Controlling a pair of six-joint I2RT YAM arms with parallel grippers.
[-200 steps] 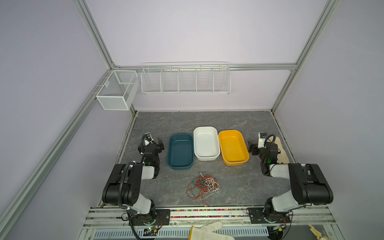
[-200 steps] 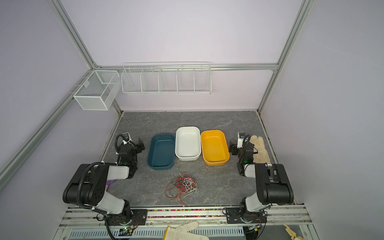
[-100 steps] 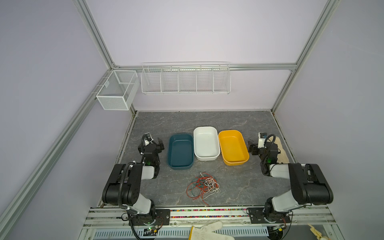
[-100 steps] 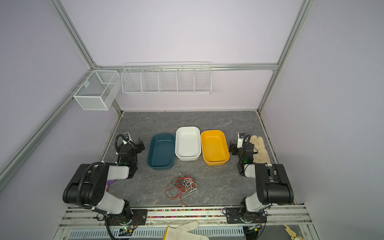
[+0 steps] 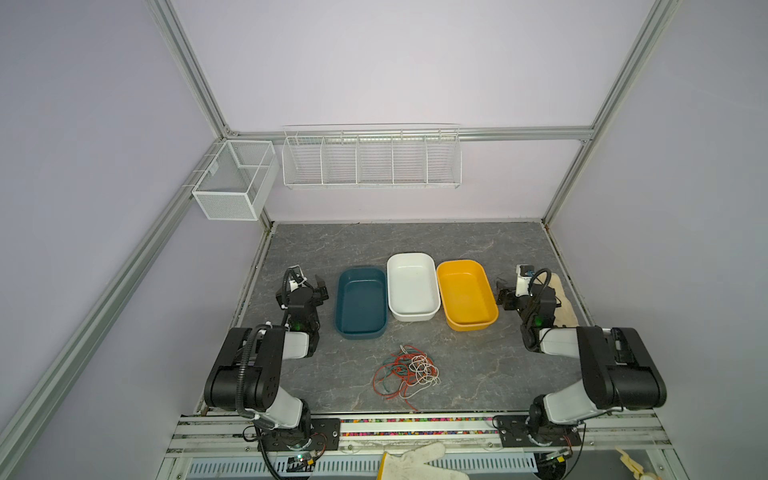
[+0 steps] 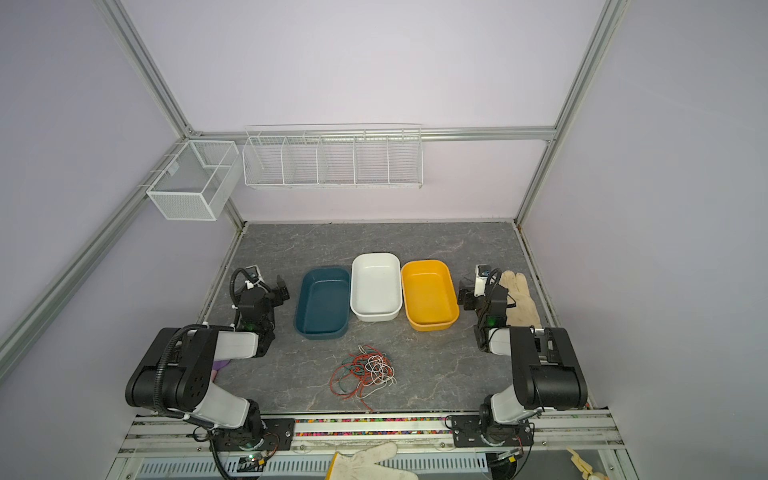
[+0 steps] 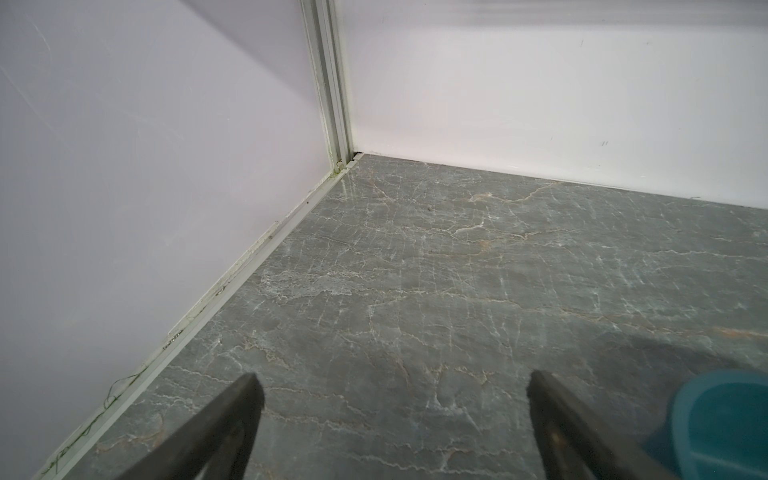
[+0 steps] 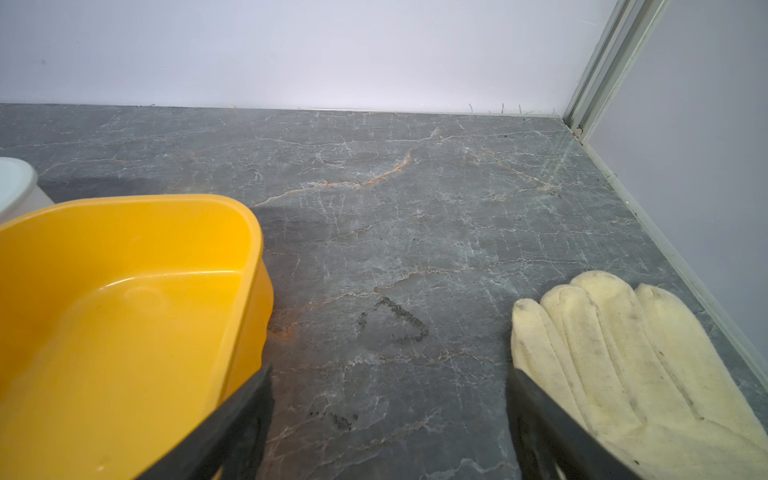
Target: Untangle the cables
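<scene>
The cables [image 5: 407,372] [image 6: 365,372] lie in one tangled heap of red-orange, dark green and white strands on the grey tabletop, near its front edge and in front of the trays. My left gripper [image 5: 309,286] [image 7: 392,386] rests low at the left, beside the teal tray, open with only bare table between its fingers. My right gripper [image 5: 509,293] [image 8: 388,382] rests low at the right, between the yellow tray and a glove, also open and empty. Both grippers are well away from the cables, which show in neither wrist view.
A teal tray [image 5: 360,303], a white tray [image 5: 412,286] and a yellow tray [image 5: 466,295] stand side by side mid-table, all empty. A cream glove [image 6: 517,299] [image 8: 623,353] lies by the right wall. Another glove [image 5: 419,461] lies on the front rail. Wire baskets [image 5: 370,160] hang on the back wall.
</scene>
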